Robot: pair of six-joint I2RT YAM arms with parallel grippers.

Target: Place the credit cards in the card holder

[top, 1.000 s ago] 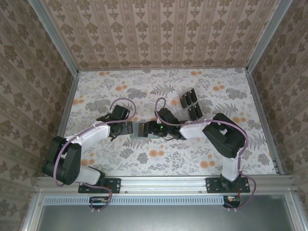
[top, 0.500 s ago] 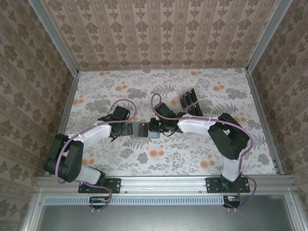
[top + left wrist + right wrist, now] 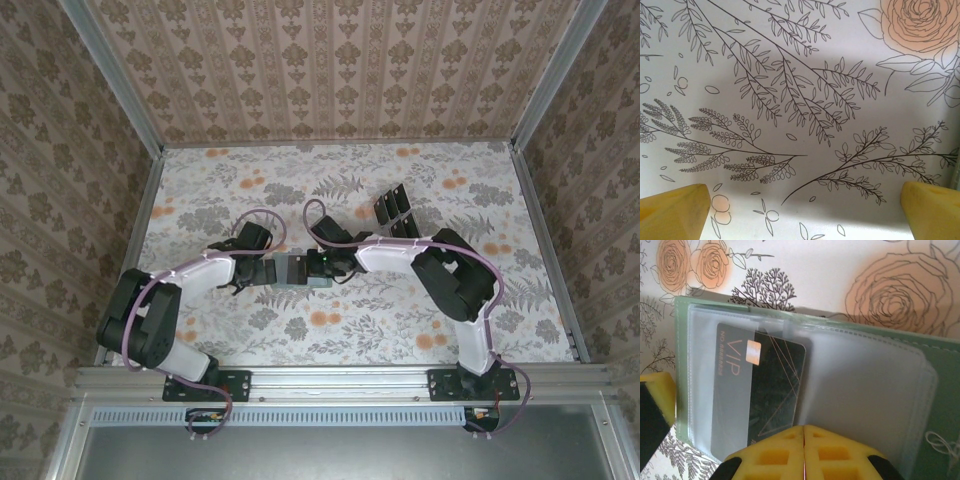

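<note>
Right claw (image 3: 804, 452) together, likely to push black glossy card (image 3: 775, 390) into grey-green folding wallet (image 3: 940, 390); left claw (image 3: 800, 210) spread apart, bracing alongside.

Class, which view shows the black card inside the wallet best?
The right wrist view: the card lies close up in the wallet's clear sleeves, VIP lettering readable. The top view shows the wallet as a small grey patch, card indistinct. The left wrist camera faces flowered tabletop.
</note>
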